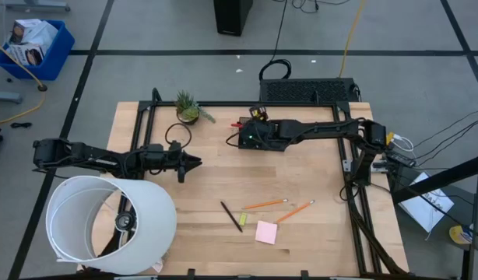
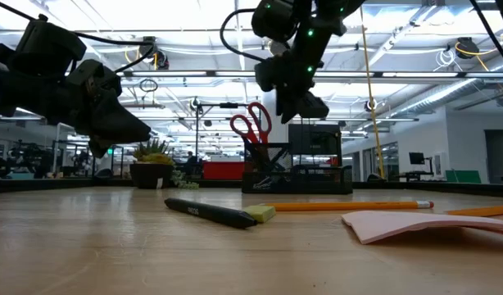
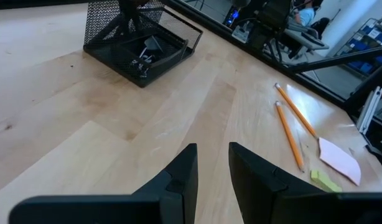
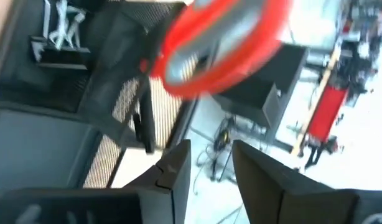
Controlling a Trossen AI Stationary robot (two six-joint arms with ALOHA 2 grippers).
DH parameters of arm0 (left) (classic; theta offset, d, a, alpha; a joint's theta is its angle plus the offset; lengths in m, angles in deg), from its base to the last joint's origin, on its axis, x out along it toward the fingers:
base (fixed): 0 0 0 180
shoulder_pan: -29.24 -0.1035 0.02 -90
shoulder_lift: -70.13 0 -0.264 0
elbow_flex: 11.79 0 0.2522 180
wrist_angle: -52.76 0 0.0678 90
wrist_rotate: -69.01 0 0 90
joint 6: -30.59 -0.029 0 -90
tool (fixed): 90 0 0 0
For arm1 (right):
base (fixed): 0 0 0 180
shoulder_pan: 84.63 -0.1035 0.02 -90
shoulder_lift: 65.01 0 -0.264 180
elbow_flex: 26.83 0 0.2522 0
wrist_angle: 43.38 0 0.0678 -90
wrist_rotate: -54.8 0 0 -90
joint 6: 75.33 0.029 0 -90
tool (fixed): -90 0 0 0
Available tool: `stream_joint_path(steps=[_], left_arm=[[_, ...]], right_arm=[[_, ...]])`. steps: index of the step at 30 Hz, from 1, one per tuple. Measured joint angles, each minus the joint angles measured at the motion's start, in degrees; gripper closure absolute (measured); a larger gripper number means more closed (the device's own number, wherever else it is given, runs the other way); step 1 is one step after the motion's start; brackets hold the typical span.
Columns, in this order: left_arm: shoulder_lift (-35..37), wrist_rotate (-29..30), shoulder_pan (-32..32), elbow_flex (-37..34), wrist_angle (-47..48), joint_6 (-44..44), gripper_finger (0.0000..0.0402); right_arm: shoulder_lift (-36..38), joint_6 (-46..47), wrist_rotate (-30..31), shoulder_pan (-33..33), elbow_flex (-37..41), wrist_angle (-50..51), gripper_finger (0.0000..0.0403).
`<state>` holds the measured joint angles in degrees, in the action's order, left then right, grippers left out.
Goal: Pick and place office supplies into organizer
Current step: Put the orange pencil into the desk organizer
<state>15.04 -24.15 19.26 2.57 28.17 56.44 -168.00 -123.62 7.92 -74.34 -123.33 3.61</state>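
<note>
Red-handled scissors (image 2: 251, 124) stand blades-down in the taller compartment of the black mesh organizer (image 2: 296, 176), at the table's far middle. My right gripper (image 2: 305, 106) hovers open just above the organizer, beside the scissor handles (image 4: 222, 37), and touches nothing. My left gripper (image 1: 196, 162) is open above bare wood at the table's left middle, pointing right. A black pen (image 1: 231, 216), a yellow-green piece (image 1: 241, 218), two orange pencils (image 1: 264, 204) and a pink sticky-note pad (image 1: 266, 232) lie flat on the near middle of the table.
A large white cylinder (image 1: 107, 225) stands upright at the near left corner. A small potted plant (image 1: 188, 109) stands at the far edge, left of the organizer. Binder clips (image 3: 144, 53) lie in the organizer's lower tray. A dark frame (image 1: 356, 194) lines the table's edges.
</note>
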Motion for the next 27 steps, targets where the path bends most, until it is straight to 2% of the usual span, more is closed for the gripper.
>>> stream_joint_path(steps=[5, 9, 13, 16, 19, 23, 27], left_arm=[[0.0, 0.0, 0.0, 0.0, 1.9, 0.2, 0.0309], [0.0, -0.3, 0.0, 0.0, 3.4, 1.4, 0.0309], [0.0, -0.4, 0.0, 0.0, 4.0, 1.8, 0.0309], [0.0, -0.4, 0.0, 0.0, 4.0, 3.0, 0.0309], [0.0, -0.4, 0.0, 0.0, 4.0, 3.2, 0.0309], [0.0, -0.4, 0.0, 0.0, 4.0, 3.3, 0.0309], [0.0, -0.3, 0.0, 0.0, 3.9, 3.3, 0.0309]], right_arm=[[4.6, 14.9, -1.4, -1.3, 0.0, 9.2, 0.0280], [10.2, 29.3, -11.1, -3.4, 2.5, 14.0, 0.0286], [17.0, 39.3, -25.1, -5.6, 9.6, 10.2, 0.0291], [21.9, 45.6, -34.8, -7.5, 17.9, 3.9, 0.0289], [26.5, 52.1, -40.3, -10.2, 27.8, -4.4, 0.0287], [32.2, 59.1, -42.7, -15.2, 42.0, -22.1, 0.0289], [35.9, 61.2, -42.9, -20.6, 54.5, -41.9, 0.0292]])
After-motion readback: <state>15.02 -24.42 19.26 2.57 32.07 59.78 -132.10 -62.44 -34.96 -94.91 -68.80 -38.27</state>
